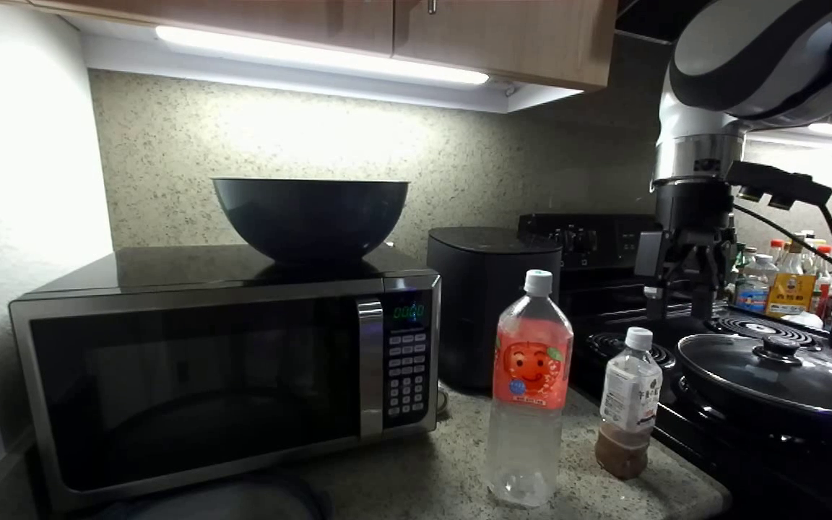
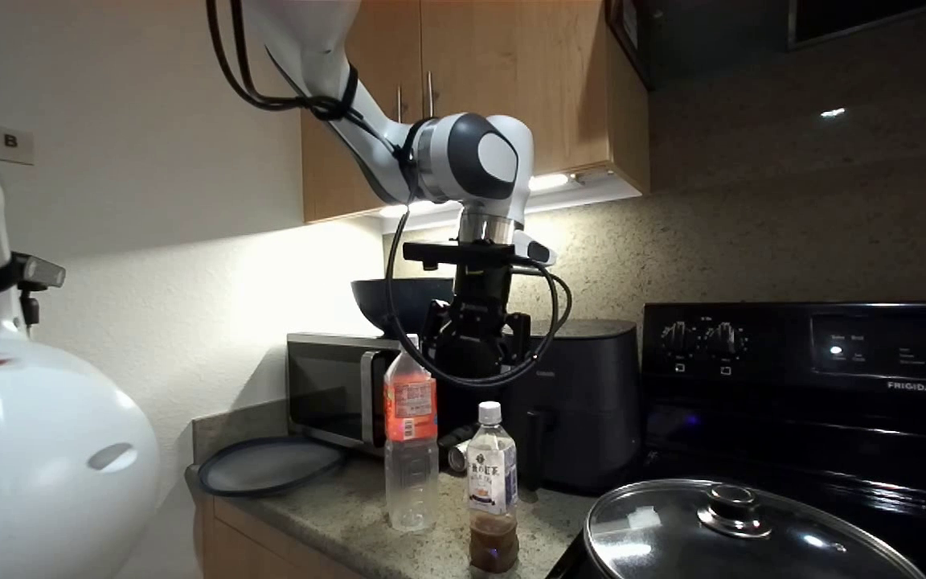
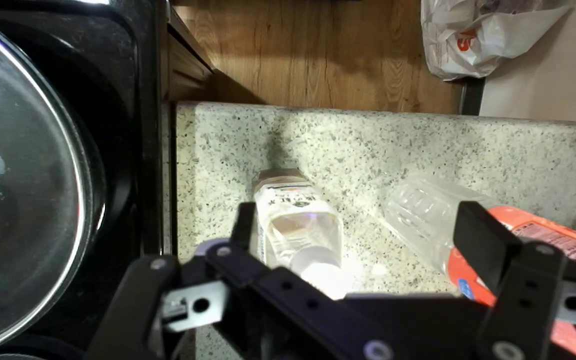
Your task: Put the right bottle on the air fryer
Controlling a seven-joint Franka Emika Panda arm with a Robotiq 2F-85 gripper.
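The gripper point(image 3: 363, 235) hangs above the counter point(image 2: 330, 500), jaws spread, gripping nothing. Step in hand, as judged: approach. Next move: centre over the small bottle point(image 2: 493, 486), lower, grip. Left to right in an exterior view: wall plate point(image 2: 14, 145), marked "B"; taller bottle point(image 2: 411, 426), red-orange label, print illegible; small bottle, upright on the counter, not yet on the air fryer point(image 2: 587, 402), label partly reading "の紅茶"; air fryer, logo unreadable; range point(image 2: 801, 402), marked "FRIGIDAIRE".

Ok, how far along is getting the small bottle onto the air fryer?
Nothing looks done: the small bottle stands on the counter. Nothing's in hand either: the claw hangs open, clear of it. Remaining: gripping it, lifting it, setting it on the air fryer.
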